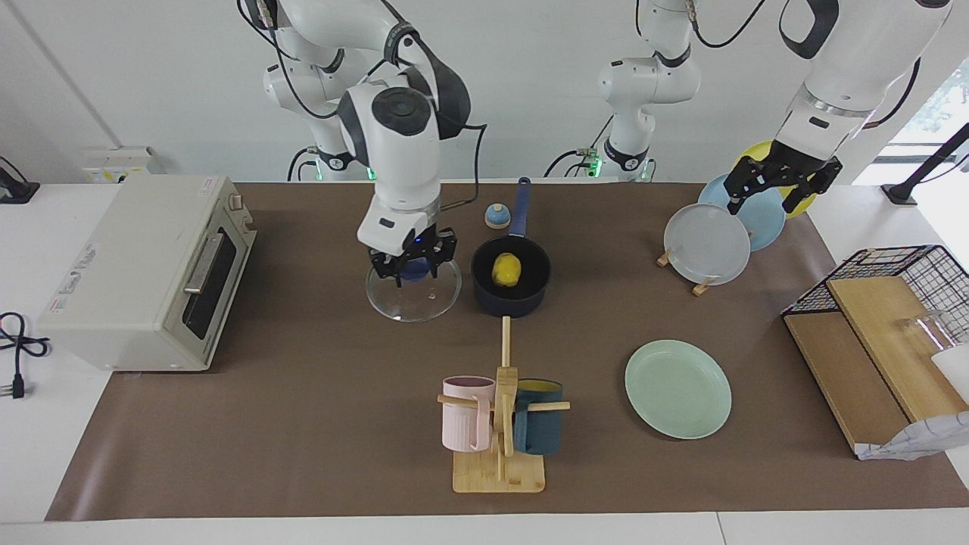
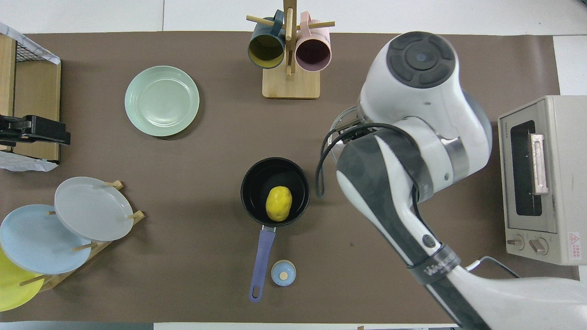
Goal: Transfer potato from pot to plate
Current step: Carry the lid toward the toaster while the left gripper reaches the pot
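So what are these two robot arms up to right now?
The right arm's claw is shut on the blue knob of a glass lid, which hangs above the table beside the pot. The pot is uncovered, with the yellow potato lying inside. The mint-green plate sits bare, farther from the robots. The left arm's claw waits open over the wooden boards and wire rack.

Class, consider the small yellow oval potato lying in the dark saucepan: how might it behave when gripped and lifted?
The small yellow oval potato looks rounded and smooth, so it may slip between fingers. Freed on the pale mint-green flat plate, it could roll. It probably weighs little, being small beside the dark navy saucepan.
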